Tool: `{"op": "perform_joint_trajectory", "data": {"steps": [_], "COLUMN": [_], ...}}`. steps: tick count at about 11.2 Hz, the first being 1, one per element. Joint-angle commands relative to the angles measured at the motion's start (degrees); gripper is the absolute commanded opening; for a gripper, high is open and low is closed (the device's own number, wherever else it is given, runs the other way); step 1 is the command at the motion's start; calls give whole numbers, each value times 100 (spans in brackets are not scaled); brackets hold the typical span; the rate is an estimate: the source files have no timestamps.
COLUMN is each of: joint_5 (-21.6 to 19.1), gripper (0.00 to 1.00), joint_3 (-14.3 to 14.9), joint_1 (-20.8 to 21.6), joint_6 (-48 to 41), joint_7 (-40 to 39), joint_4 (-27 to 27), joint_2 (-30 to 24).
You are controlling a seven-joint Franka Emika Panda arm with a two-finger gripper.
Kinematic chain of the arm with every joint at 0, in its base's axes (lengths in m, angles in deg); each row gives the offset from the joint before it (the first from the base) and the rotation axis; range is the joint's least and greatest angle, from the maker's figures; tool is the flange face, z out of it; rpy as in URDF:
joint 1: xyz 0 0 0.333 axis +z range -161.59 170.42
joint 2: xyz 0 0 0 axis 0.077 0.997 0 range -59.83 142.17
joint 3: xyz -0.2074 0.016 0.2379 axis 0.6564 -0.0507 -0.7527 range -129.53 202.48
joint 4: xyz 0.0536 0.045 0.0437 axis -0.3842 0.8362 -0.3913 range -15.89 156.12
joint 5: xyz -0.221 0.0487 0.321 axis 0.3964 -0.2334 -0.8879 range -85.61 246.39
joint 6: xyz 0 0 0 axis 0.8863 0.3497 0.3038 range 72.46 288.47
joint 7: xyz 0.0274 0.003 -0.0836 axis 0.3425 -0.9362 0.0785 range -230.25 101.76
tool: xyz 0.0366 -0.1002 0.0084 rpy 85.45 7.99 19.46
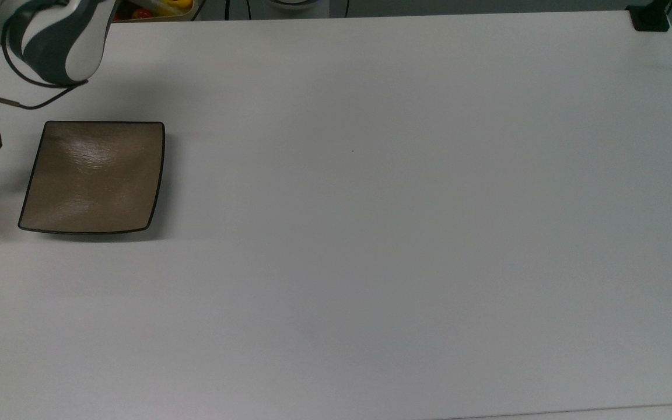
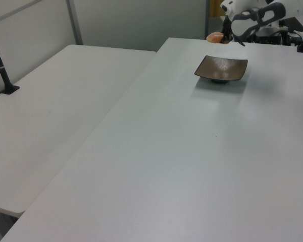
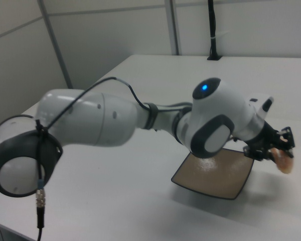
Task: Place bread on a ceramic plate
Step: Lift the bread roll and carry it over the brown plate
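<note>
Gripper (image 3: 277, 145) clamped on bread (image 3: 283, 160), lifted off table (image 1: 371, 233), beside ceramic plate (image 1: 94, 175) at top view's left.

A lab or test room, by the look of it: bare white tables (image 2: 156, 166) pushed edge to edge, plain grey partition walls (image 2: 136, 22) with metal posts, black camera-mount poles (image 2: 0, 63) clamped to table edges at 9 o'clock in the left view, loose cabling, and a white Franka arm (image 3: 115, 120) bolted beside the worktop.
</note>
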Motion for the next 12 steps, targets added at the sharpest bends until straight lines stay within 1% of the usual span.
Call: {"op": "perform_joint_trajectory", "data": {"steps": [1, 2, 4, 6, 8, 9, 10, 11, 12], "joint_5": [-132, -132, -132, -88, -61, -61, -35, -26, -17], "gripper": [47, 47, 48, 48, 48, 56, 61, 70, 83], "joint_3": [-265, -309, -441, -450, -502, -537, -581, -599, -599], "joint_1": [29, 38, 99, 440, 617, 661, 671, 679, 732], "joint_6": [-1070, -1458, -1872, -2260, -2226, -2200, -2174, -2139, -2138], "joint_7": [324, 404, 509, 746, 966, 984, 985, 985, 985], "joint_4": [754, 920, 1141, 1168, 1247, 1247, 1230, 1221, 1212], "joint_2": [-1024, -1244, -1500, -1501, -1361, -1282, -1168, -1115, -1071]}}
